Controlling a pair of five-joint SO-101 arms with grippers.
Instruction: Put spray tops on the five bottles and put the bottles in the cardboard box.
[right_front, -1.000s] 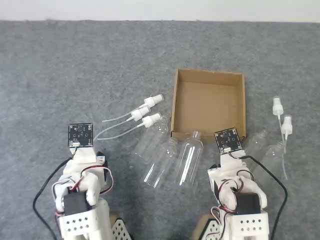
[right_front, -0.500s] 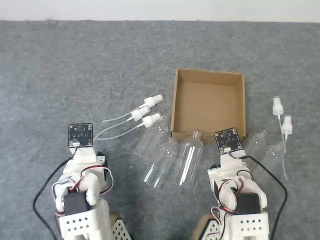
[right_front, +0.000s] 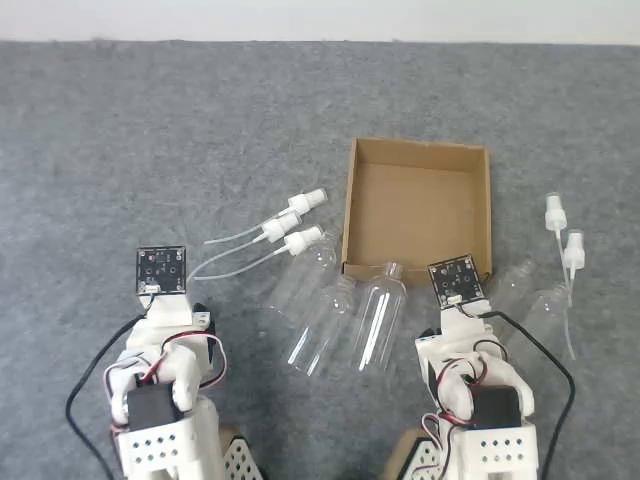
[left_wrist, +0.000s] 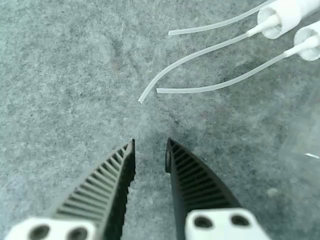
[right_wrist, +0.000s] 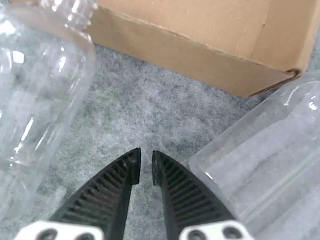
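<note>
- Status of task: not begun, by the look of it. All five bottles are uncapped and lie outside the cardboard box (right_front: 417, 210), which holds nothing.
- Left gripper (left_wrist: 150, 149): the fingers are slightly parted and nothing is held. It is poised low over the grey mat, just short of the dip tubes (left_wrist: 200, 55) of three spray tops (right_front: 291, 223).
- Right gripper (right_wrist: 145, 157): the fingers are drawn almost together and nothing is held. It is placed between two clear bottles, one (right_wrist: 40, 90) to one side and another (right_wrist: 265, 160) to the other, with the box wall beyond.
- Bottles: three (right_front: 345, 305) are laid on their sides, close together, at the near left corner of the box. Two more (right_front: 535, 295) are laid beside its near right corner.
- Remaining spray tops (right_front: 563, 232): two, found just beyond the right-hand bottles.
- Risk, rolling: the bottles are round, smooth and unsupported. A glancing or off-centre grip is likely to send one rolling into its neighbours.
- Risk, tubes: the long tubes are thin and curved. One could be bent or could miss the neck if a top is offered at an angle.
- Risk, crowding: a bottle lifted from the packed group could drag another along or be knocked against the box wall.
</note>
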